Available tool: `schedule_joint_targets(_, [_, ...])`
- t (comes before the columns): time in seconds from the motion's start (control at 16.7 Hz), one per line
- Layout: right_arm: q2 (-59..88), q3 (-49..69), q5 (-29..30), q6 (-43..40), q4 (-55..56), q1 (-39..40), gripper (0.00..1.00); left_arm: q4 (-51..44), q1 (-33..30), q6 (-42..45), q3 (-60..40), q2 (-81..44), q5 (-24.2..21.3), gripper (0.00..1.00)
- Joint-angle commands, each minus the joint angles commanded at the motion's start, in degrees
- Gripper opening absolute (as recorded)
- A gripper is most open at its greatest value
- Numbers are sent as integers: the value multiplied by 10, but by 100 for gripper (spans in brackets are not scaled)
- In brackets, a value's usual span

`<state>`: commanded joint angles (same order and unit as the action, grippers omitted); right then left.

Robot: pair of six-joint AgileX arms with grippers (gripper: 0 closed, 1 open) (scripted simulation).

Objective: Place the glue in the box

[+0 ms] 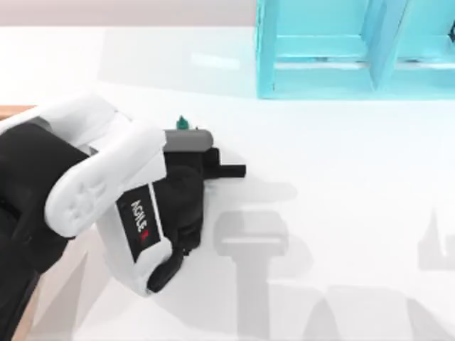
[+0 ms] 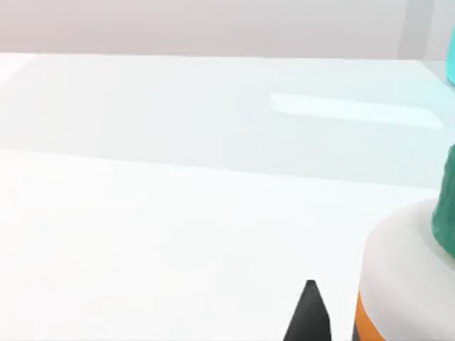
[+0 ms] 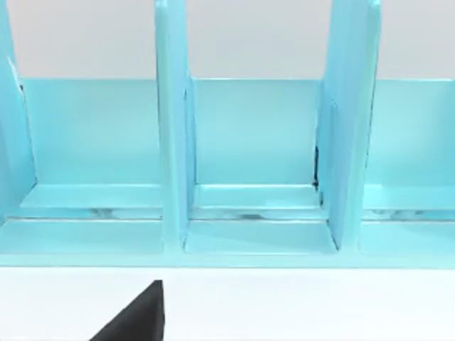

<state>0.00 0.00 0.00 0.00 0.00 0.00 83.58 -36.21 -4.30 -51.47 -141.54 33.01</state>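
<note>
Currently I am holding my left gripper (image 1: 186, 136) low over the white table (image 1: 341, 177), left of centre, with the small glue bottle (image 1: 183, 123) sitting right at its front end. From above, the bottle's green pointed cap is poking out just beyond the gripper's dark body. In the left wrist view the glue, with its green cap, white shoulder and orange body (image 2: 416, 277), is standing upright just beside one dark fingertip (image 2: 309, 312). I cannot tell whether the fingers are spread or pinching the bottle; no contact is showing.

The box, a light brown wooden tray (image 1: 13, 111), is peeking out at the table's left edge beneath the arm. A turquoise compartmented shelf (image 1: 334, 50) is standing at the far side, and my right arm is facing it (image 3: 242, 142).

I am judging the grasp step to be in hand. The next move calls for a confirmed grip, then a lift and a carry leftward over the box.
</note>
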Motion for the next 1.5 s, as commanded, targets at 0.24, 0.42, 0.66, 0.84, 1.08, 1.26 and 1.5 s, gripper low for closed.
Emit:
schedule_joint_targets(0.24, [0,0,0,0,0,0,100,-52,1,0,9,62,1,0])
schedule_joint_targets(0.42, [0,0,0,0,0,0,100,-122,2,2,17,153,3,0])
schedule_joint_targets(0.66, [0,0,0,0,0,0,100,-187,2,3,30,220,3,0])
schedule_joint_targets(0.84, [0,0,0,0,0,0,100,-190,1,3,31,222,2,0])
schedule_joint_targets(1.08, [0,0,0,0,0,0,100,-190,4,12,30,225,0,0])
schedule_joint_targets(1.26, [0,0,0,0,0,0,100,-200,24,58,38,247,-16,0])
schedule_joint_targets(1.5, [0,0,0,0,0,0,100,-245,82,180,59,305,-54,0])
